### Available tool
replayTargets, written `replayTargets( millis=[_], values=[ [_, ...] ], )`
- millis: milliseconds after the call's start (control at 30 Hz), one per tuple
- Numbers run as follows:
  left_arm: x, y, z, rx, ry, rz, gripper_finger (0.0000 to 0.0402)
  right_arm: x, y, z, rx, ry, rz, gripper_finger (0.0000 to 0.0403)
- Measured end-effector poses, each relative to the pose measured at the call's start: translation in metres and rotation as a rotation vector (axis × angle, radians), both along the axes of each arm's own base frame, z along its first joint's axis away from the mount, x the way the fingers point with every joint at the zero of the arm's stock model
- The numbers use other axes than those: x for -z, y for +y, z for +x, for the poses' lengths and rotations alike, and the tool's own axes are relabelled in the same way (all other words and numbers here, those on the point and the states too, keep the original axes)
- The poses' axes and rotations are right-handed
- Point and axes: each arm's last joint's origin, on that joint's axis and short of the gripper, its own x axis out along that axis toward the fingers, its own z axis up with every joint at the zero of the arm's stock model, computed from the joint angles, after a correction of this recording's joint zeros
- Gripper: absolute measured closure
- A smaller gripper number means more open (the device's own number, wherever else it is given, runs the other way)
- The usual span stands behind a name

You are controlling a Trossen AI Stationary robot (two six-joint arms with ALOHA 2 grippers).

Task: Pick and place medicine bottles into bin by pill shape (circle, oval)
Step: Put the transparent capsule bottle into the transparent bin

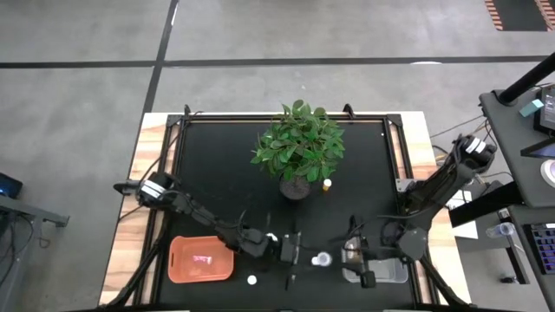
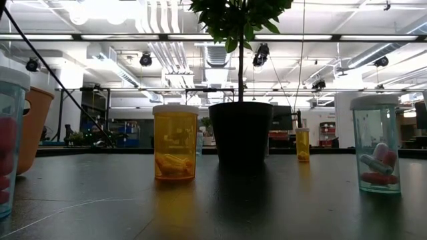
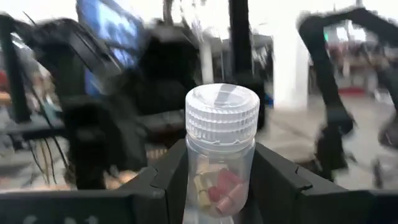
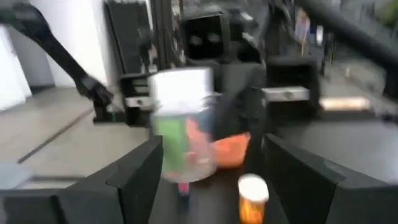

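Observation:
My left gripper (image 1: 289, 251) is near the table's front middle, shut on a clear medicine bottle (image 3: 221, 162) with a ribbed clear cap and red and cream pills inside. My right gripper (image 1: 351, 253) is open beside the clear bin (image 1: 390, 270). The same clear bottle (image 4: 183, 127) is ahead of its spread fingers; it also shows in the high view (image 1: 322, 258). The orange bin (image 1: 201, 258) lies at the front left. A white-capped bottle (image 1: 251, 279) stands near the front edge, and a small orange bottle (image 1: 327, 185) stands by the plant. My left gripper pinches the clear bottle's body below the cap (image 3: 193, 168) between its two fingers (image 3: 158, 180), one on each side. The bottle stands upright in the hold. It is held up off the table.
A leafy potted plant (image 1: 297, 147) stands at the table's middle back. In the low view an orange bottle (image 2: 175, 143), a clear bottle (image 2: 379, 143) and a bottle at the left edge (image 2: 10, 140) stand on the dark tabletop. An orange bottle (image 4: 252, 196) stands ahead of my right gripper.

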Motion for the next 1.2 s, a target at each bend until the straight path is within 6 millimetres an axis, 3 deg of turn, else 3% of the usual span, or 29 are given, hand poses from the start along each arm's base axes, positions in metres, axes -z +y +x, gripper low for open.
replayTargets(
  millis=[267, 500, 867, 1200],
  values=[
    [0.016, 0.002, 0.001, -0.078, 0.206, 0.035, 0.0275, -0.019, -0.006, -0.005, 0.040, 0.249, 0.032, 0.0133],
    [0.020, 0.004, 0.001, -0.106, 0.253, 0.035, 0.0275, -0.041, 0.009, 0.008, 0.061, 0.349, -0.070, 0.0133],
    [0.019, 0.003, 0.002, -0.108, 0.248, 0.033, 0.0275, -0.049, 0.038, 0.035, 0.143, 0.499, -0.305, 0.0155],
    [0.016, 0.002, 0.002, -0.105, 0.236, 0.032, 0.0275, -0.050, 0.043, 0.049, 0.183, 0.555, -0.355, 0.0193]
  ],
)
